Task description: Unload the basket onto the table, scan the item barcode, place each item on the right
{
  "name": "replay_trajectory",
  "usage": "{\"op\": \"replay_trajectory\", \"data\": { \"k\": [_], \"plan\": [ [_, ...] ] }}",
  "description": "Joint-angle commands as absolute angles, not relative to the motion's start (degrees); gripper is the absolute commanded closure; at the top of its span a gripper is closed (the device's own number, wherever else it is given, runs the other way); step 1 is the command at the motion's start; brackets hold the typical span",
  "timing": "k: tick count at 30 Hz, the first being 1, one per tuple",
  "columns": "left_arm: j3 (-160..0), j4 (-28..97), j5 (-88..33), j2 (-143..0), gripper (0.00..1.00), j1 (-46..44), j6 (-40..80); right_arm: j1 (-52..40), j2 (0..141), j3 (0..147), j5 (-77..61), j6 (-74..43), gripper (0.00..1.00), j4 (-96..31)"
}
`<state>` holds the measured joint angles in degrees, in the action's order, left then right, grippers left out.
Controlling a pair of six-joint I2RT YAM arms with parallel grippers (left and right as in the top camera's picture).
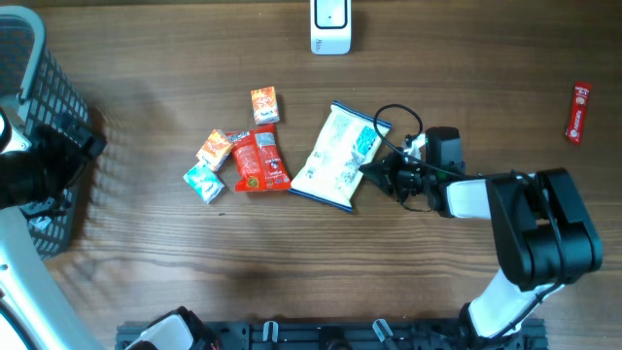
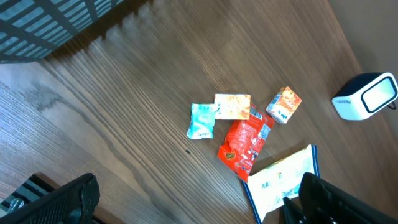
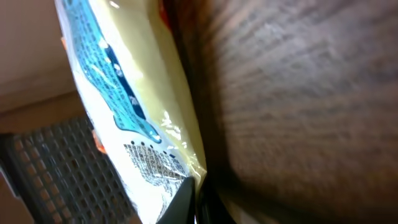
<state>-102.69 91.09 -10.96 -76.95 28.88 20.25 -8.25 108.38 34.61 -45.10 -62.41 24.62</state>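
Observation:
A white and blue snack bag (image 1: 338,156) lies tilted in the middle of the table. My right gripper (image 1: 367,170) is at the bag's right edge, and its jaws are shut on that edge. In the right wrist view the bag (image 3: 124,93) fills the left side, with its side edge pinched at the right gripper (image 3: 194,193). The white scanner (image 1: 330,26) stands at the table's far edge. My left gripper (image 2: 196,214) hangs open and empty at the far left, well away from the bag (image 2: 283,177). A barcode is visible on the bag.
Left of the bag lie a red packet (image 1: 258,158), an orange carton (image 1: 264,105), a small orange box (image 1: 214,149) and a teal packet (image 1: 204,182). A dark mesh basket (image 1: 39,87) stands at the left edge. A red bar (image 1: 579,112) lies far right.

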Motion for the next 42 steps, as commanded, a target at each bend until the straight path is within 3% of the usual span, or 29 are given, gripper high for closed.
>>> {"op": "replay_trajectory", "data": {
  "k": [1, 10, 19, 29, 32, 36, 42],
  "plan": [
    [-102.74, 90.94, -10.83, -76.93, 0.00, 29.10, 19.94, -6.55, 110.24, 34.41, -51.55, -58.92, 0.96, 28.08],
    [-102.74, 90.94, -10.83, -76.93, 0.00, 29.10, 19.92, -0.82, 109.93, 34.39, -72.25, -55.70, 0.96, 39.94],
    [-102.74, 90.94, -10.83, -76.93, 0.00, 29.10, 19.94, -1.61, 109.91, 34.39, -86.98, -60.03, 0.96, 47.27],
    [-102.74, 90.94, -10.83, -76.93, 0.00, 29.10, 19.92, 0.25, 109.93, 34.39, -79.88, -63.92, 0.96, 50.15],
    [-102.74, 90.94, -10.83, -76.93, 0.00, 29.10, 19.94, 0.30, 109.93, 34.39, -76.58, -62.33, 0.84, 48.45],
    [-102.74, 90.94, -10.83, -76.93, 0.00, 29.10, 19.92, 0.30, 109.93, 34.39, -64.64, -55.48, 0.65, 35.92],
    [-102.74, 90.94, -10.83, -76.93, 0.00, 29.10, 19.92, 0.30, 109.06, 34.39, -55.68, -47.83, 0.60, 25.91]
  ]
}}
